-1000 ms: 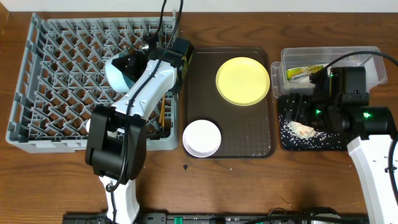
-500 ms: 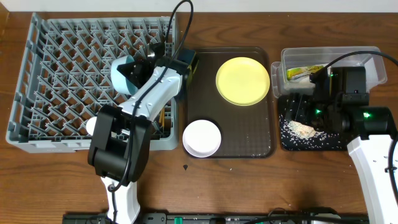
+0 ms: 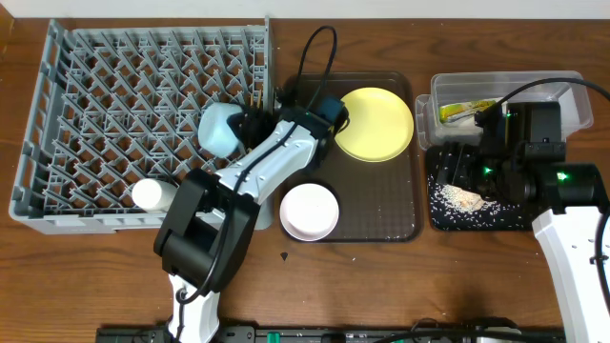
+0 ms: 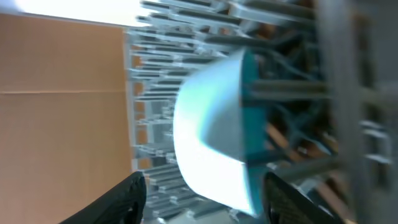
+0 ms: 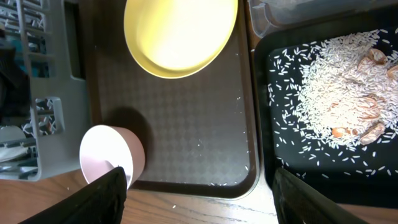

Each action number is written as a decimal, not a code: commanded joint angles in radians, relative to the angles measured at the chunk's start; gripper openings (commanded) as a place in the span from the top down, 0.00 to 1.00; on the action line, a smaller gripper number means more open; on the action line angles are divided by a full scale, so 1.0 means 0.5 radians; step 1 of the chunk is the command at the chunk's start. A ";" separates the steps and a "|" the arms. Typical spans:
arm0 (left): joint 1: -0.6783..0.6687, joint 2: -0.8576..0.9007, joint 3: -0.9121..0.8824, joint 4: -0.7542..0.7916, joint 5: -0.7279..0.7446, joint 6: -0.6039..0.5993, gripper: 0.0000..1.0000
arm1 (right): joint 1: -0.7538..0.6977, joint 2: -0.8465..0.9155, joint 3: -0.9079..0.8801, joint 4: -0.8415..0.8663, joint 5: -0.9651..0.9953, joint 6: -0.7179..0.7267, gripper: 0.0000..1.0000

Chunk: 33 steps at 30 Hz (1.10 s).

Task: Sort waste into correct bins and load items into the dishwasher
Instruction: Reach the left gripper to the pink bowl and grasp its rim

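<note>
Blue bowl (image 3: 220, 127), left arm (image 3: 276, 162) shifted right over rack (image 3: 95, 114); jaws apart.

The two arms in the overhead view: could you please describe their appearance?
Both arms are white tubular links with black joint housings. The left arm carries a looping black cable; the right arm shows green lights and a black cable.

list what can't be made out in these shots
- Grip of the left end effector on the light blue bowl: the left wrist view is blurred, and overhead the left arm covers it.
- Print on the snack wrapper: too small overhead, where the right arm overlaps the clear tub.
- Far side of the black tray: cut off by the right wrist frame edge, and under the right arm overhead.
</note>
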 commanded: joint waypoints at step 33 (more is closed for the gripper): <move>-0.402 -0.518 -0.507 0.752 2.670 -0.670 0.83 | 0.000 -0.018 0.013 0.025 0.021 0.059 0.26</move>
